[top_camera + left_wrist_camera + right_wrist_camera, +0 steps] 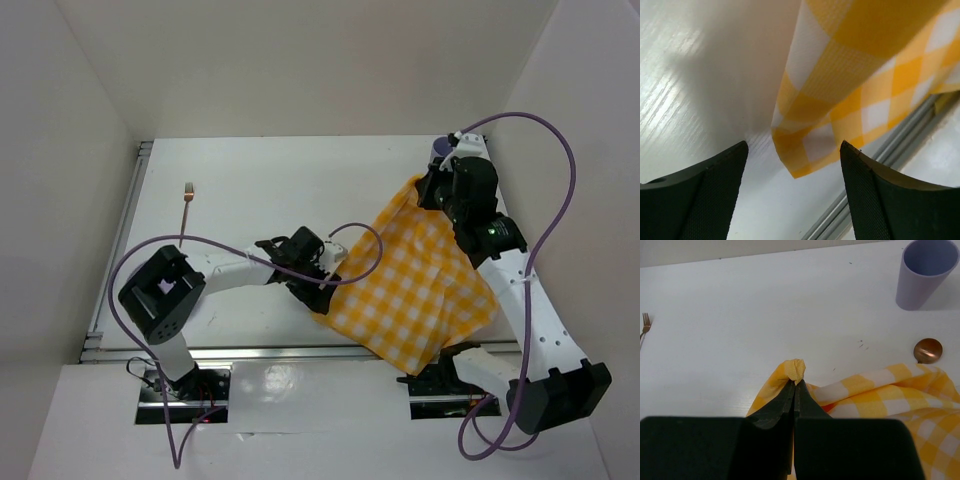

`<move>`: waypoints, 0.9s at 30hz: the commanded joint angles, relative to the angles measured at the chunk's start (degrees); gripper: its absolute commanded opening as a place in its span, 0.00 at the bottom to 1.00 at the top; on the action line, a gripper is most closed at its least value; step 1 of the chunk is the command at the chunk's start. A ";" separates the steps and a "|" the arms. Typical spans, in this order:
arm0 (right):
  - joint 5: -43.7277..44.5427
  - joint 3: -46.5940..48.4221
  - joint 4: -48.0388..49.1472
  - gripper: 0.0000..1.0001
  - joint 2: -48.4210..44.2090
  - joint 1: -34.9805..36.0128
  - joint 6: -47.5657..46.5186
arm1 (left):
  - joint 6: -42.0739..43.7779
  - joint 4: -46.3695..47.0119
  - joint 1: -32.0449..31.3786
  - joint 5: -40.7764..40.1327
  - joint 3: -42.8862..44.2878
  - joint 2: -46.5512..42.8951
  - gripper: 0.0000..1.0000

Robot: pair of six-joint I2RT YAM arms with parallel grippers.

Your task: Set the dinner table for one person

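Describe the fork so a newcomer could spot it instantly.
On the white dinner table, look at the far-left area, well clear of the yellow-and-white checked cloth. The fork lies there alone: thin, copper-coloured, tines toward the far edge. The only other copper piece, a spoon, has a round bowl and sits at the cloth's edge near the lavender cup.

The bench point(260, 180) is white and matt, with a faint brushed grain. The cloth point(415, 280) is woven, waffle-textured fabric. The cup point(925, 272) looks matt plastic. Spoon point(928, 350) and fork point(187, 205) look coppery metal, the spoon glossy. The left tool point(794, 147) is black, finely stippled.
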 commanded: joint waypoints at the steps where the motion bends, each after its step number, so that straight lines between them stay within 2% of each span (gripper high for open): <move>1: 2.57 3.10 2.95 0.00 -2.49 -0.32 -0.52 | -6.83 -2.23 -1.73 -13.80 -1.16 1.67 0.81; 4: 4.06 3.10 2.94 0.00 -3.20 -0.32 -0.52 | -7.53 -3.38 -4.19 -14.85 -0.63 3.16 0.74; 7: 4.68 2.58 2.94 0.00 -4.69 -0.32 0.01 | -8.06 -3.38 -5.51 -15.82 -0.63 4.58 0.55; 8: 4.68 2.58 2.94 0.00 -5.22 -0.32 0.01 | -8.06 -3.38 -5.52 -15.82 -0.63 5.53 0.38; 10: 4.68 2.58 2.94 0.00 -5.22 -0.32 0.01 | -8.06 -3.38 -5.52 -15.03 -0.10 6.42 0.18; 11: 4.68 2.58 2.42 0.00 -5.22 -0.32 0.01 | -8.06 -2.77 -5.52 -15.03 0.51 6.42 0.01; 15: 4.68 2.58 2.42 0.00 -5.75 -0.32 0.01 | -4.30 -2.75 -4.03 -13.55 4.10 5.64 0.00; 18: 4.16 2.58 1.80 0.00 -6.28 -0.32 0.01 | -0.43 -6.69 -2.00 -12.13 7.17 1.69 0.00; 21: 4.16 3.10 0.39 0.00 -6.80 -0.32 0.01 | 10.61 -12.49 -0.59 -19.04 9.65 -5.51 0.00; 24: 3.46 3.72 -0.13 0.00 -9.34 -0.32 0.01 | 16.97 -16.20 1.42 -23.80 11.14 -15.24 0.00; 25: 3.45 4.24 -0.66 0.00 -9.87 -0.32 0.01 | 20.90 -17.43 1.43 -26.51 12.02 -17.37 0.00; 27: 2.66 4.25 -1.62 0.00 -10.66 -0.32 0.01 | 23.48 -22.25 2.74 -29.52 13.34 -20.81 0.00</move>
